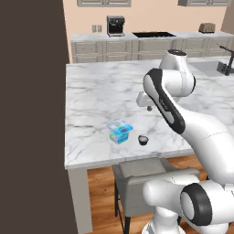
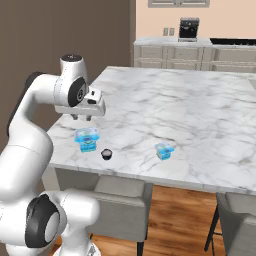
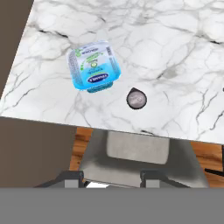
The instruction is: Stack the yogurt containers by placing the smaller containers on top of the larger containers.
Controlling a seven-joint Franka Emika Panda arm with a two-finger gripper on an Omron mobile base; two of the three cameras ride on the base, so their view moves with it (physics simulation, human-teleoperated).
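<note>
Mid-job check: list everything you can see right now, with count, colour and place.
yogurt pack: 1, light blue and white, near the counter's front edge.
dark cup: 1, grey-black with pale lid, beside the pack, apart from it.
second blue pack: 1, light blue, further right along the front edge.
marble island: 1, white, grey-veined.
stools: 2, grey, under the front edge.
coffee machine: 1, dark, back counter.
toaster: 1, back counter.
hand: 1, white, above the pack, holding nothing.
</note>
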